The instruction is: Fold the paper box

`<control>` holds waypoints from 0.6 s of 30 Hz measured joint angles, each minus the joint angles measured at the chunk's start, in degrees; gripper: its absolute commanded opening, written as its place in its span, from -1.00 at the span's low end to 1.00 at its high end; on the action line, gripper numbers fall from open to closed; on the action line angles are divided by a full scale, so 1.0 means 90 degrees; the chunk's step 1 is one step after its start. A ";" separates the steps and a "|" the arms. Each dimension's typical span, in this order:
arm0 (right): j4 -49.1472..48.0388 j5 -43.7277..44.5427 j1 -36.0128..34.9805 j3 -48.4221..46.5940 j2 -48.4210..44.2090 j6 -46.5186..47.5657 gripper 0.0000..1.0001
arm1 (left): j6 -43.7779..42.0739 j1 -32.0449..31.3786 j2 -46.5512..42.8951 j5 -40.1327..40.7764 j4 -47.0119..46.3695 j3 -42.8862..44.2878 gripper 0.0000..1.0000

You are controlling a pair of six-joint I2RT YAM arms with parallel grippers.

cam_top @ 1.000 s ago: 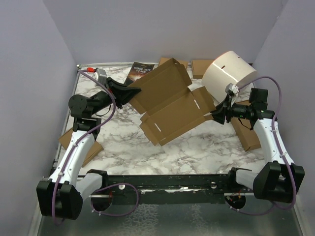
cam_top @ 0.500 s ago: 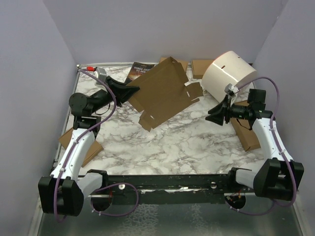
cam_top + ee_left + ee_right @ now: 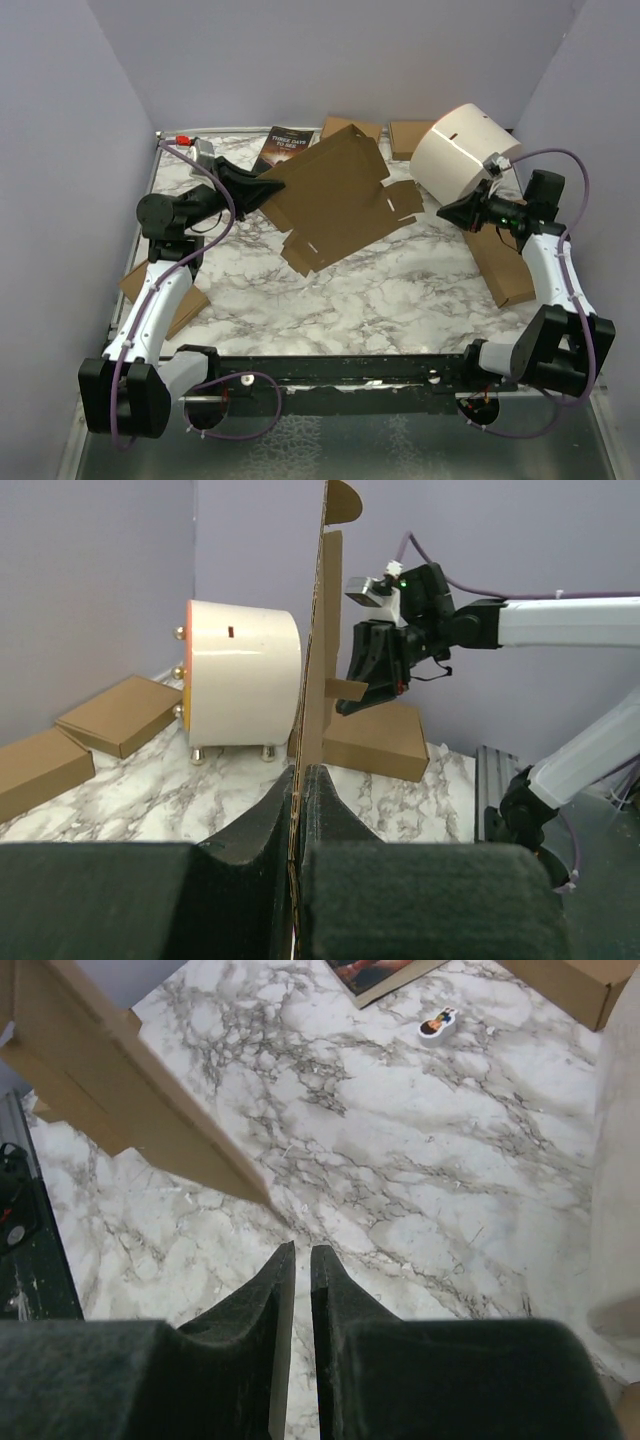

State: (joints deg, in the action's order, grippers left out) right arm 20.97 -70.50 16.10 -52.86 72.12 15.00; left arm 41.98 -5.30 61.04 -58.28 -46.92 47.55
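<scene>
grip first: your left pincer is clamped on the left edge of the paper box, and in the left wrist view both black fingers press flat against the thin cardboard sheet, which runs edge-on straight away from the camera. from above, the paper box is an unfolded sheet with its flaps and tabs spread, held tilted over the far middle of the marble tabletop; you cannot tell whether its low near corner touches the surface. your right pincer sits apart from the sheet, off its right side and just in front of the white drum. in the right wrist view its fingers are drawn nearly together with only a thin slit between them and nothing in it, and an edge of the paper box hangs in the upper left, clear of the tips. a book lies against the back wall behind the sheet, a small brown box lies beside the drum, and another brown box lies under your right arm.
</scene>
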 measured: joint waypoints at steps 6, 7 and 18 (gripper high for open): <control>-0.0855 0.0015 -0.0090 0.0000 0.0474 -0.0546 -0.75 | 0.0459 0.0005 0.0095 -0.0170 -0.0634 0.0000 -1.00; -0.0879 0.0017 -0.0121 0.0000 0.0593 -0.0578 -0.75 | 0.0525 0.0005 0.0114 -0.0194 -0.0714 0.0000 -1.00; -0.0634 -0.0563 -0.0250 0.0107 0.0461 -0.0063 -0.75 | 0.0724 0.0005 0.0160 -0.0214 -0.0984 -0.0022 -1.00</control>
State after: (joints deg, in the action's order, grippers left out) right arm 15.27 -75.57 13.85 -51.90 76.27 14.44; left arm 48.49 -5.26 62.48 -60.20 -55.77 47.35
